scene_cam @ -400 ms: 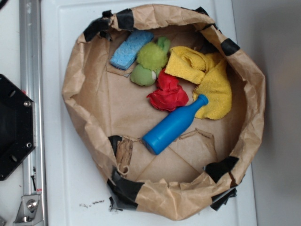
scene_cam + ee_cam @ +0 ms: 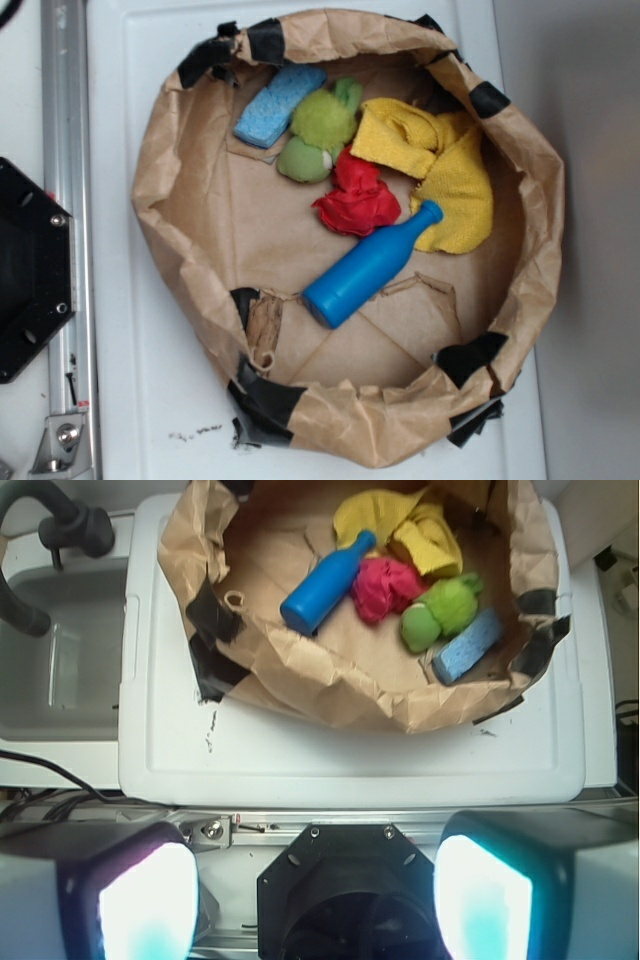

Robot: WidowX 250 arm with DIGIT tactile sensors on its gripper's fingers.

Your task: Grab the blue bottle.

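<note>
Bottle lying diagonal in paper bowl, cap touching yellow cloth. Gripper hovering off desk's base-side edge, well apart, jaws wide, holding nothing. Bottle sitting ahead, slightly left.

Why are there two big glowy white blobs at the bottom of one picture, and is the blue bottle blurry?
In the wrist view the glowing blobs are the gripper fingers, very close to the camera, out of focus and washed out by glare. The blue bottle looks fairly sharp there. In the exterior view the blue bottle is evenly lit, slightly soft, with a faint shine along its side.
</note>
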